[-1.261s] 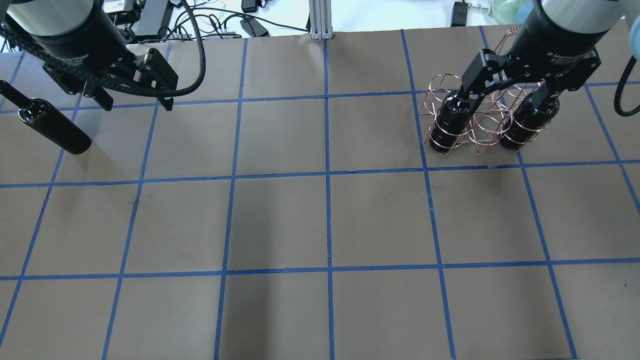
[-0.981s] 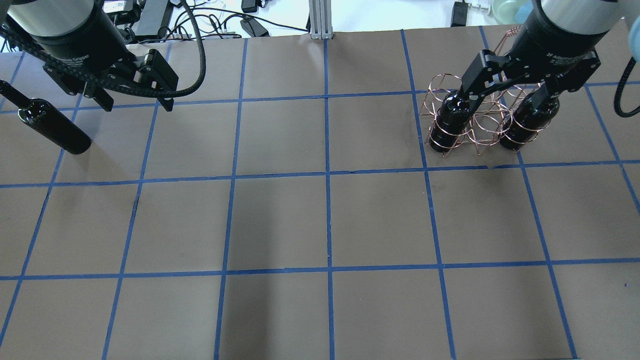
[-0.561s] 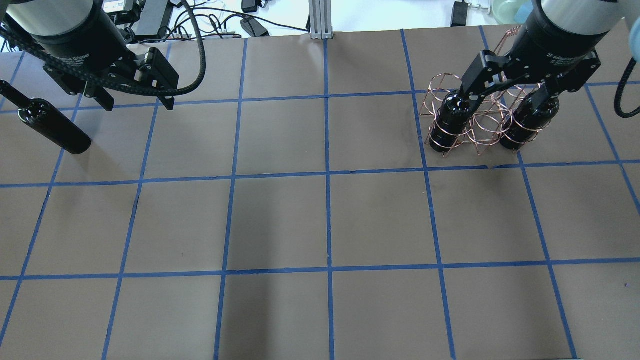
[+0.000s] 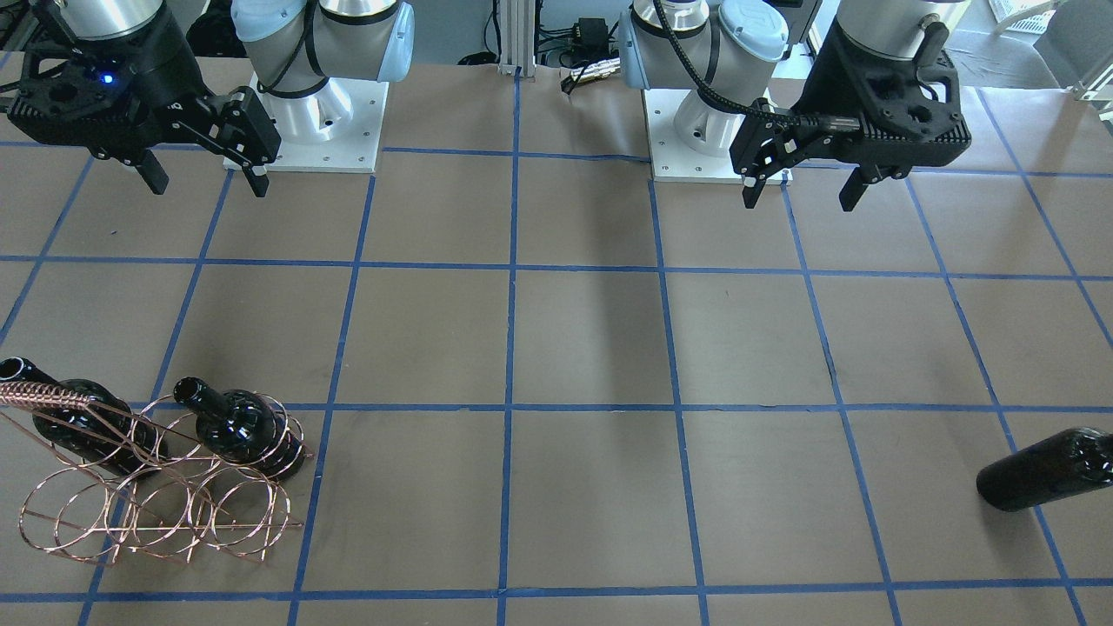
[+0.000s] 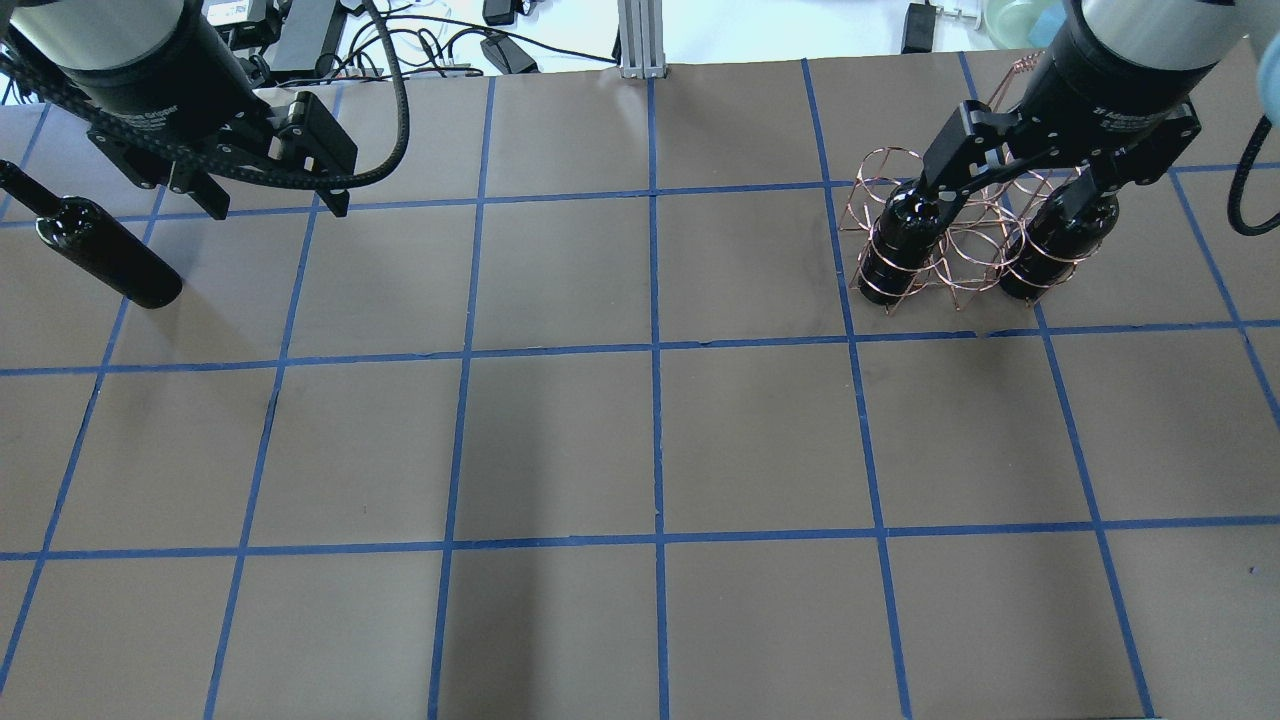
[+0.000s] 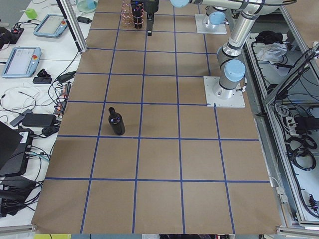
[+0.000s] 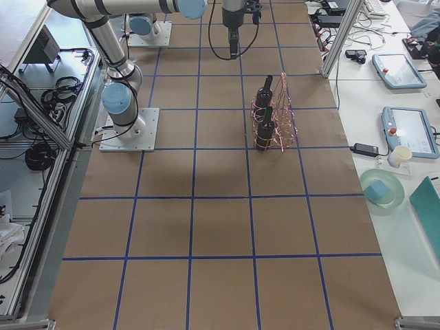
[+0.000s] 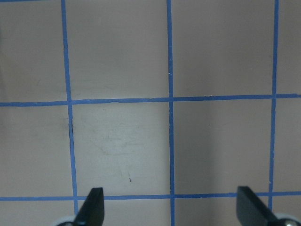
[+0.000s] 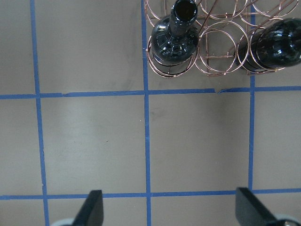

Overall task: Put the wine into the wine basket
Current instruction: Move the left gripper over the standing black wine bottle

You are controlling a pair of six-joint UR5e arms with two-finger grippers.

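Wine [image 5: 100, 250], the one bottle not yet racked, stands upright by itself on the counter [image 5: 560, 440]. Reading the overhead view as a dial, it is out at the 9 to 10 o'clock edge, and nothing touches it. The wine basket [image 5: 962, 262] sits well apart from it, at about 2 o'clock.

Two look-alike bottles are already seated in the near row of the basket, one [image 9: 175, 40] in the end hoop toward 9 o'clock and the other [image 9: 277, 47] toward 3 o'clock. The hoop between them [image 9: 221, 49] is unfilled. By that count the job looks about two thirds done. What is left is to grasp the lone bottle, carry it across the counter and lower it into a free hoop.

The left tool [image 5: 275, 200] hangs above the counter at the bottle's 2 o'clock, fingers spread wide with only bare counter between them in its wrist view. The right tool [image 5: 1010, 190] hovers short of the basket, also spread apart and gripping nothing. Both bottles there stand free of it.
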